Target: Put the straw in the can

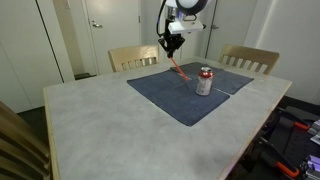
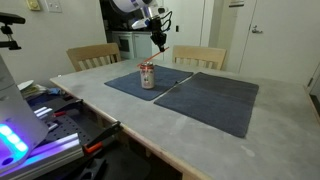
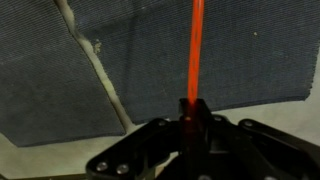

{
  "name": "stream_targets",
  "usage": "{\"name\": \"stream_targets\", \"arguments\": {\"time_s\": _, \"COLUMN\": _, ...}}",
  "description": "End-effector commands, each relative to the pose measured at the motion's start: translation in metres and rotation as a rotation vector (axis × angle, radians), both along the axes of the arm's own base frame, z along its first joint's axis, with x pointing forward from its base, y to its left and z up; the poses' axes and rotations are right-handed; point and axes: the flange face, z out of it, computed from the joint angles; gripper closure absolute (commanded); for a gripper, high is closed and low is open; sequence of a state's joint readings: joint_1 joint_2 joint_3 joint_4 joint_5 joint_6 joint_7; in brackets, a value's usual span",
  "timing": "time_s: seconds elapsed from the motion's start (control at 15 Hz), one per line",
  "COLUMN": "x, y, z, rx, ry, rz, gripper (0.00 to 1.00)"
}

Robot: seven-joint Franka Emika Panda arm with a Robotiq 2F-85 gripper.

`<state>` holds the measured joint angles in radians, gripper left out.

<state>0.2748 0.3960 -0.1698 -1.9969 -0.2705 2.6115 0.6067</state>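
My gripper (image 1: 172, 43) is shut on the upper end of the thin red straw (image 1: 181, 71), which hangs slanting down toward the mat. The silver can (image 1: 204, 81) with a red band stands upright on the dark blue mat (image 1: 170, 95), just to the side of the straw's lower tip. In an exterior view the gripper (image 2: 158, 40) holds the straw (image 2: 154, 55) above and slightly behind the can (image 2: 147, 76). In the wrist view the straw (image 3: 195, 50) runs straight away from the shut jaws (image 3: 193, 108) over the mat; the can is out of that view.
Two dark blue mats (image 2: 215, 98) lie side by side on the pale tabletop (image 1: 110, 125). Wooden chairs (image 1: 134, 58) stand at the far edge. Equipment with cables (image 2: 60, 115) sits beside the table.
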Motion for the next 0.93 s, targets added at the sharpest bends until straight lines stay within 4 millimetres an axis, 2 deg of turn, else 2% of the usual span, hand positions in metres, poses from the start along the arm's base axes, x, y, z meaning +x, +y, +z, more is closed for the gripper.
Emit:
{"name": "stream_targets", "arguments": {"time_s": 0.0, "x": -0.025, "y": -0.008, "z": 0.033, "rx": 0.006, "ry": -0.047, "rz": 0.081, "gripper": 0.98}}
{"name": "stream_targets", "arguments": {"time_s": 0.13, "x": -0.033, "y": -0.013, "z": 0.051, "rx": 0.013, "ry": -0.080, "rz": 0.139, "gripper": 0.98}}
{"name": "stream_targets", "arguments": {"time_s": 0.4, "x": -0.065, "y": -0.014, "z": 0.087, "rx": 0.014, "ry": -0.198, "rz": 0.221, "gripper": 0.98}}
{"name": "stream_targets", "arguments": {"time_s": 0.87, "x": -0.148, "y": -0.009, "z": 0.121, "rx": 0.031, "ry": -0.390, "rz": 0.214, "gripper": 0.98}}
